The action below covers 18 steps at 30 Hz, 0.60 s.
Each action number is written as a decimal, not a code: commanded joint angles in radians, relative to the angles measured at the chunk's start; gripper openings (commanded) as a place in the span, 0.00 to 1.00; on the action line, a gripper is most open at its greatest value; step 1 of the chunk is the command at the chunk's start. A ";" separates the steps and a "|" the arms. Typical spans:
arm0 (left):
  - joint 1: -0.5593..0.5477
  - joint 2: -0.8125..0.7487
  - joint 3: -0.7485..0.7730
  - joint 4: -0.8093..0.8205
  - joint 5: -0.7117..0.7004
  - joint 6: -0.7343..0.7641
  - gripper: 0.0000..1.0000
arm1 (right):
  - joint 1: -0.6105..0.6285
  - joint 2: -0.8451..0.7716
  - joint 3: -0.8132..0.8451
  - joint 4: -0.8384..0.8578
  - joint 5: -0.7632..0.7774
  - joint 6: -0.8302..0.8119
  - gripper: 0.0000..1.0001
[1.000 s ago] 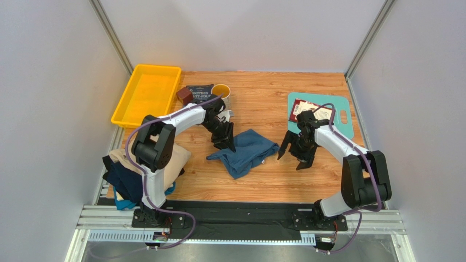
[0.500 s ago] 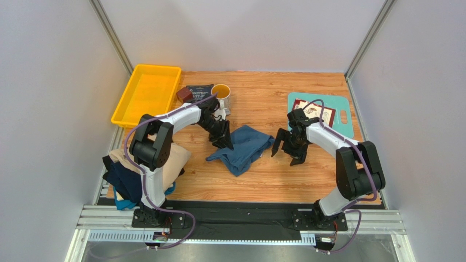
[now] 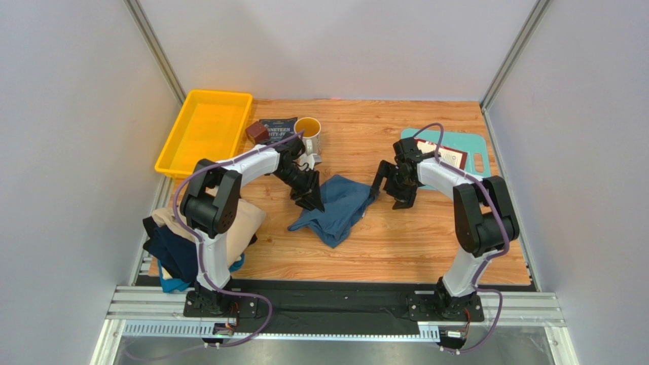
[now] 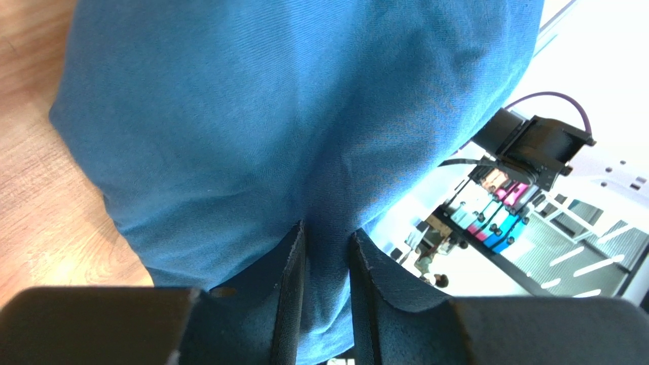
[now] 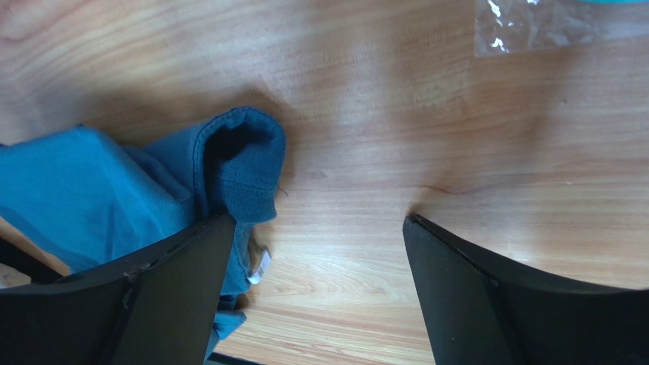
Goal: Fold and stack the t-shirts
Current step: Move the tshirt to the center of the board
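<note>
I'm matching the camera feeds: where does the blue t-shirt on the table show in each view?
Top external: the blue t-shirt lies crumpled at the centre of the picture.
Left wrist: it fills the upper frame.
Right wrist: it sits at lower left.
Shared landmark: the wooden table under it.

walls [image 3: 343, 46]: plain grey-white | tbl [image 3: 358, 137]: wood-grain | alu posts [image 3: 156, 49]: back corners | light: even

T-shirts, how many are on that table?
4. The teal-blue t-shirt lies in the middle, pinched by the left gripper; the beige t-shirt, dark navy t-shirt and light blue t-shirt are piled at the near-left edge, possibly hiding more.
</note>
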 commanded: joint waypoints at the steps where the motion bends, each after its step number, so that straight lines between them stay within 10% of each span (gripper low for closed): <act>1: -0.001 -0.020 0.002 -0.030 0.033 0.040 0.32 | 0.004 0.076 0.076 0.037 -0.008 0.006 0.90; 4: 0.000 -0.025 -0.003 -0.036 0.032 0.048 0.31 | 0.013 0.111 0.106 0.029 -0.004 0.003 0.85; 9: 0.003 -0.028 -0.009 -0.036 0.028 0.054 0.29 | 0.019 0.107 0.113 0.045 -0.004 0.006 0.38; 13: 0.005 -0.024 -0.011 -0.034 0.029 0.055 0.27 | 0.018 0.110 0.110 0.040 -0.007 0.004 0.27; 14: 0.005 -0.024 -0.009 -0.036 0.028 0.055 0.27 | 0.018 0.107 0.110 0.039 -0.004 0.001 0.05; 18: 0.005 -0.033 -0.011 -0.028 0.039 0.059 0.21 | 0.019 0.074 0.094 0.033 0.005 -0.002 0.00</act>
